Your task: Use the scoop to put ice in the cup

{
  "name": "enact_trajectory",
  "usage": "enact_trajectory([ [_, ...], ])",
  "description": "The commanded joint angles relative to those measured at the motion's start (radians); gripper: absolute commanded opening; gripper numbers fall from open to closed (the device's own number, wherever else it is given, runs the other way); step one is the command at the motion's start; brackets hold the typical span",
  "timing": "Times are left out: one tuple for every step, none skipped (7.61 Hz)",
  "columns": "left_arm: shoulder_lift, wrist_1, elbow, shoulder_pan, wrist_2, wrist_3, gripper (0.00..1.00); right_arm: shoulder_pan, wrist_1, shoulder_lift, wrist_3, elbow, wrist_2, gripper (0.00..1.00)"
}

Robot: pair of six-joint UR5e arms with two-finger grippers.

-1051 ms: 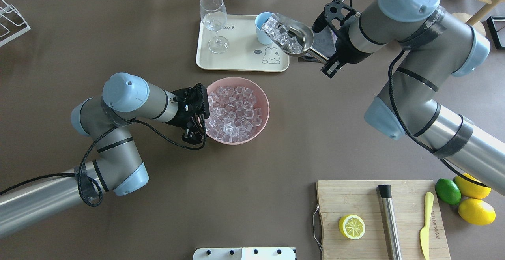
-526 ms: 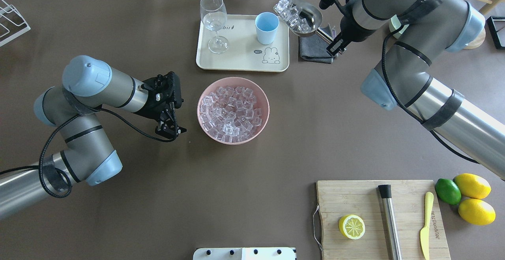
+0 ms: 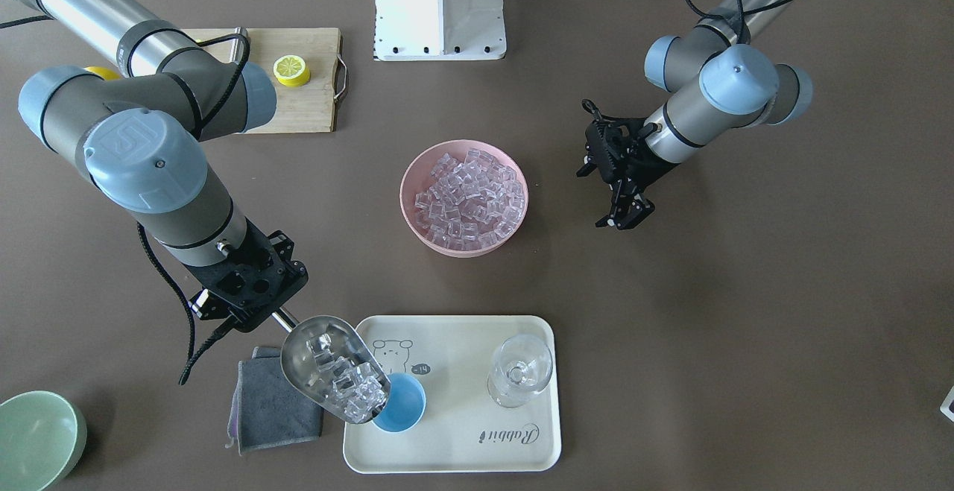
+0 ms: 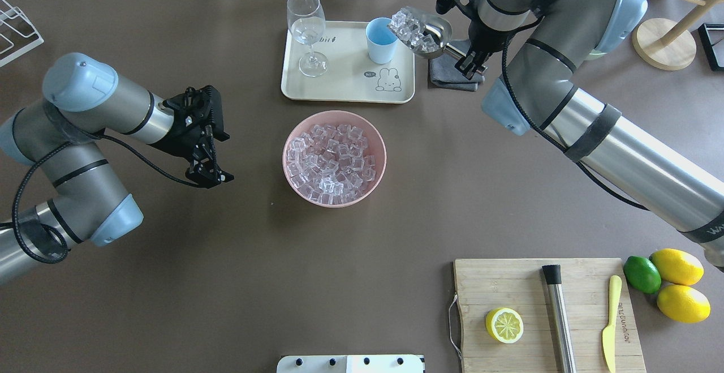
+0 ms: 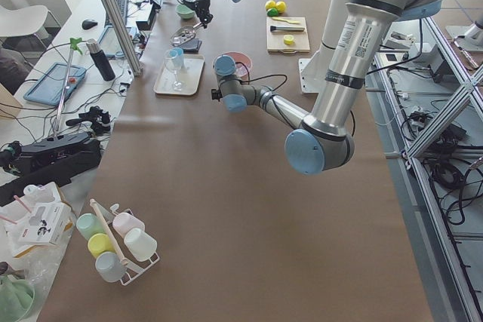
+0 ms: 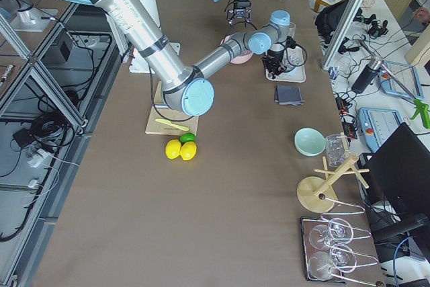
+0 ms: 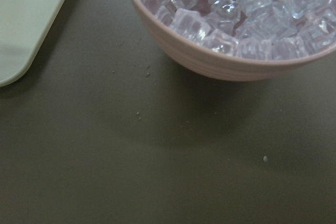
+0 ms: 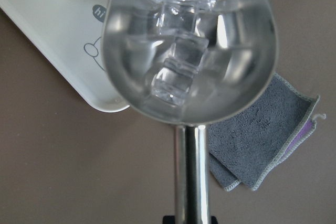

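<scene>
The left tool (image 4: 210, 175) hangs over bare tabletop (image 4: 226, 282) well to the left of the bowl (image 4: 335, 114), its jaws set wide with nothing between them; its wrist camera looks across at the bowl's pink wall and a corner of the tray. The bowl is heaped with ice (image 4: 331, 161), clear cubes up to about the rim. Behind it lies the tray (image 4: 345, 87), with the glass (image 4: 307, 30) standing upright at its left end and the cup (image 4: 380, 42) upright at its right end, the two well apart. The scoop (image 4: 440, 24) is held just to the right of the cup and above it, tilted mouth-down toward it — its open lip overlaps the cup's right rim in the overhead view, and in the front view it covers that side of the cup's mouth. More ice sits in the scoop's trough, crowded toward the lip nearest the cup, with a few cubes farther back along the metal; the part of the cup's inside that shows is plain blue. The scoop's short handle runs back to the right into the right tool (image 4: 465, 57), which is clamped on it — above the grey cloth (image 4: 449, 76) lying on the tabletop just beside the tray's right edge.
</scene>
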Motion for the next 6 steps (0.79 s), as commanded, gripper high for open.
enact_trajectory([
  [0.053, 0.203, -0.110, -0.099, -0.052, -0.002, 0.99, -0.004, -0.194, 0.053, -0.118, 0.003, -0.003, 0.00],
  [0.060, 0.298, -0.148, -0.140, -0.055, -0.012, 0.99, -0.004, -0.269, 0.087, -0.165, 0.004, -0.005, 0.00],
  [0.063, 0.343, -0.168, -0.192, -0.071, -0.012, 0.99, -0.004, -0.314, 0.107, -0.182, 0.004, -0.006, 0.00],
  [0.069, 0.410, -0.167, -0.257, -0.110, -0.014, 0.99, -0.004, -0.330, 0.119, -0.198, -0.008, -0.012, 0.00],
  [0.084, 0.478, -0.167, -0.333, -0.139, -0.012, 0.99, -0.004, -0.374, 0.127, -0.228, -0.008, -0.018, 0.00],
  [0.115, 0.491, -0.164, -0.380, -0.136, -0.012, 0.99, -0.002, -0.424, 0.145, -0.276, -0.011, -0.043, 0.00],
])
